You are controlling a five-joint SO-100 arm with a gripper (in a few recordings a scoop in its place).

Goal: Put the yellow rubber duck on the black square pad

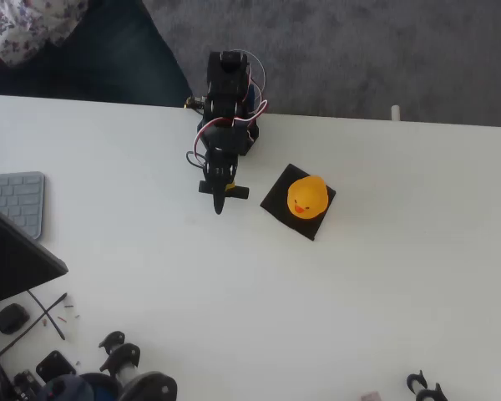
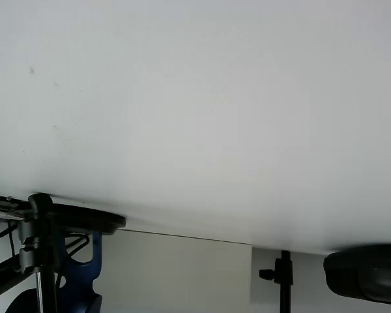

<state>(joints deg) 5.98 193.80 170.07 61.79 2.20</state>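
In the overhead view the yellow rubber duck (image 1: 307, 198) sits upright on the black square pad (image 1: 275, 198), its red-orange beak pointing toward the lower left of the picture. The pad lies turned like a diamond on the white table, right of the arm. My gripper (image 1: 220, 203) hangs to the left of the pad, a short gap away from it, folded close to the arm's base. Its fingers meet in one narrow tip with nothing between them. The wrist view looks across bare white tabletop.
A grey keyboard (image 1: 13, 200) and a dark slanted slab (image 1: 12, 259) lie at the left edge. Black clutter and cables (image 1: 83, 372) fill the lower left corner. A person's sleeve (image 1: 29, 29) shows at the top left, behind the table's far edge (image 1: 359, 119).
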